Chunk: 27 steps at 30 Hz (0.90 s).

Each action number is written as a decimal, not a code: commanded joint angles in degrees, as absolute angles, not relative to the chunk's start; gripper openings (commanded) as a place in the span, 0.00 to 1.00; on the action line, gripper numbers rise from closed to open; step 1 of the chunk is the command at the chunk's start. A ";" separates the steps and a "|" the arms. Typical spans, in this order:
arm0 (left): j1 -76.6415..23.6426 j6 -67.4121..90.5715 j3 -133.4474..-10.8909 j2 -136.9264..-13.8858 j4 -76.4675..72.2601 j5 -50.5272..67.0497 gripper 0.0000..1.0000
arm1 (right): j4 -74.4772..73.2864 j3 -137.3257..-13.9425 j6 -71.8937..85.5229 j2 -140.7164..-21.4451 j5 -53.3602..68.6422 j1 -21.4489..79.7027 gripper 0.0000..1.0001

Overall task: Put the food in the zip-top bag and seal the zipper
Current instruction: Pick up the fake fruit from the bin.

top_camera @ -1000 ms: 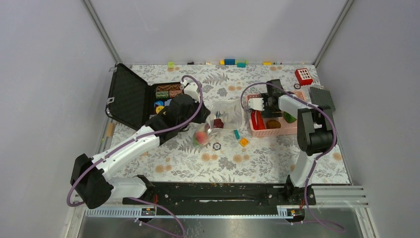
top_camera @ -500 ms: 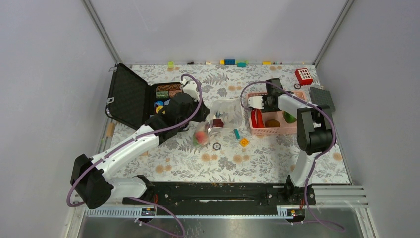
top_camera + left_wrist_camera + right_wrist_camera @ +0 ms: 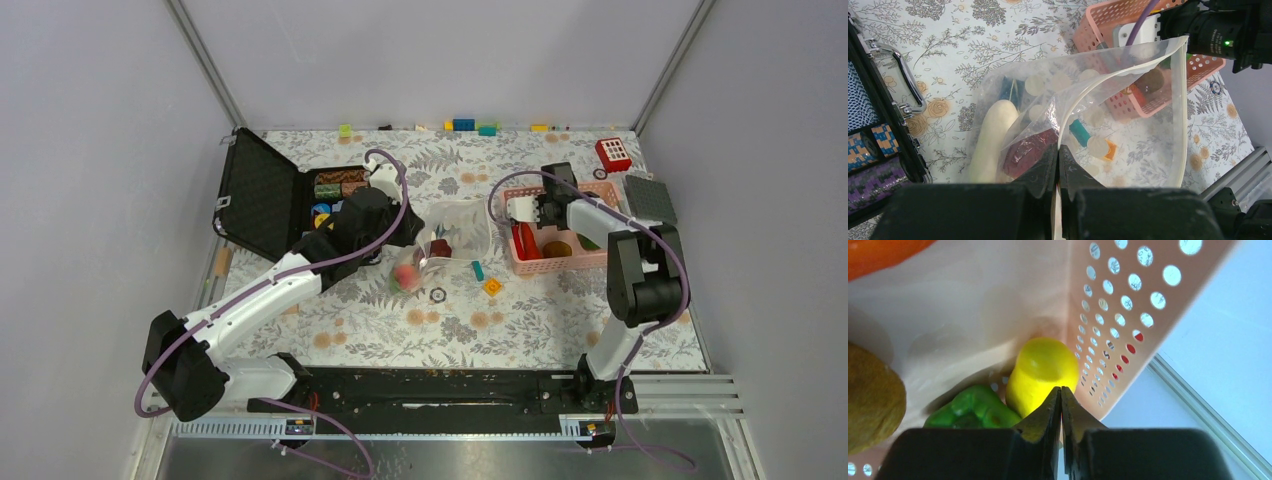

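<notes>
My left gripper (image 3: 1058, 150) (image 3: 418, 240) is shut on the rim of the clear zip-top bag (image 3: 1128, 115) (image 3: 462, 225) and holds its mouth up and open. The whitish zipper (image 3: 1128, 70) curves along that mouth. Inside the bag lie a white radish (image 3: 990, 140), a dark red piece (image 3: 1025, 150) and a peach (image 3: 405, 275). My right gripper (image 3: 1061, 390) (image 3: 525, 222) is down in the pink basket (image 3: 1118, 315) with its jaws pressed together. No food shows between them. A yellow fruit (image 3: 1040, 370), green pepper (image 3: 973, 407) and orange carrot (image 3: 878, 252) lie beyond the tips.
An open black case (image 3: 260, 195) holding small items lies left of the bag. A brown piece (image 3: 868, 400) sits in the basket. A teal brick (image 3: 478, 270) and an orange brick (image 3: 492, 287) lie between bag and basket. A red toy (image 3: 612, 153) and grey plate (image 3: 650, 197) are at back right.
My right gripper has closed from wide open to jaws together inside the basket, and its elbow swung slightly right. The left arm and the bag have not moved.
</notes>
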<state>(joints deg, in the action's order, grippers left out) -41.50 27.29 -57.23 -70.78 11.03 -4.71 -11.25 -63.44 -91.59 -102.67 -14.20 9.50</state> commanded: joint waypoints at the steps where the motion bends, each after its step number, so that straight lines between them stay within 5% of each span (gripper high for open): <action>1: -41.13 27.83 -58.94 -69.90 9.81 -4.37 0.00 | -12.16 -62.44 -93.09 -96.68 -15.80 10.82 0.12; 5: -41.13 27.94 -58.58 -69.31 9.84 -4.44 0.00 | -14.66 -62.80 -91.59 -94.99 -14.57 10.89 0.14; 6: -41.13 27.86 -58.49 -69.22 9.84 -4.50 0.00 | -15.82 -63.10 -91.46 -94.93 -14.49 10.90 0.19; 9: -41.09 27.73 -58.47 -69.09 9.91 -4.81 0.00 | -21.10 -65.13 -90.24 -96.09 -14.40 10.52 0.55; 14: -41.04 27.29 -58.74 -69.47 10.46 -5.96 0.00 | -22.99 -64.19 -91.35 -96.49 -14.95 8.69 0.69; 27: -40.36 27.29 -60.48 -72.33 9.93 -3.96 0.00 | -19.13 -66.98 -91.93 -103.54 -12.34 5.63 0.73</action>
